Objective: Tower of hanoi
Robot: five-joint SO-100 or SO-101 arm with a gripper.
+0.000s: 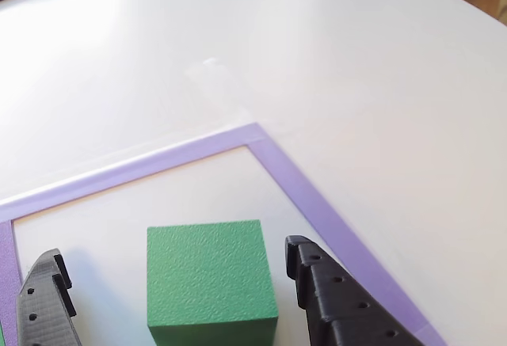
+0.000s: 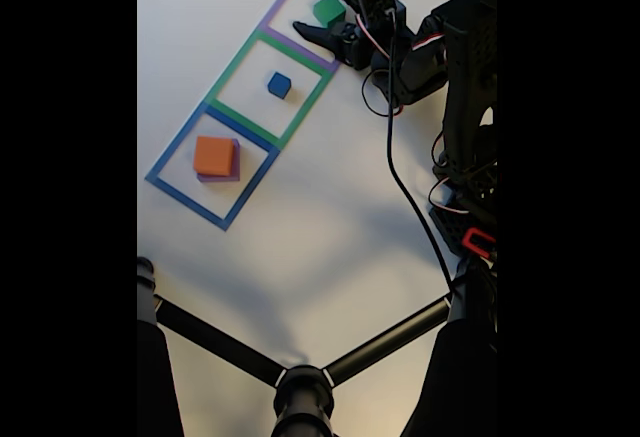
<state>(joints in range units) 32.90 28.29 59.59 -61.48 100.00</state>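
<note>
The green cube (image 1: pixel 210 279) sits inside the purple tape square (image 1: pixel 277 164), and my gripper (image 1: pixel 173 251) is open around it. One black finger (image 1: pixel 46 298) stands left of the cube and the other black finger (image 1: pixel 333 298) right of it, each with a gap. In the fixed view the gripper (image 2: pixel 320 12) straddles the green cube (image 2: pixel 328 9) at the top. The small blue cube (image 2: pixel 279 84) rests in the green tape square. The orange block (image 2: pixel 213 155) lies on the purple slab (image 2: pixel 235 169) in the blue tape square.
The three tape squares run in a diagonal row on the white table (image 2: pixel 300 237). The arm's body and cables (image 2: pixel 450 107) stand at the right. A black tripod-like stand (image 2: pixel 300 387) crosses the bottom of the fixed view.
</note>
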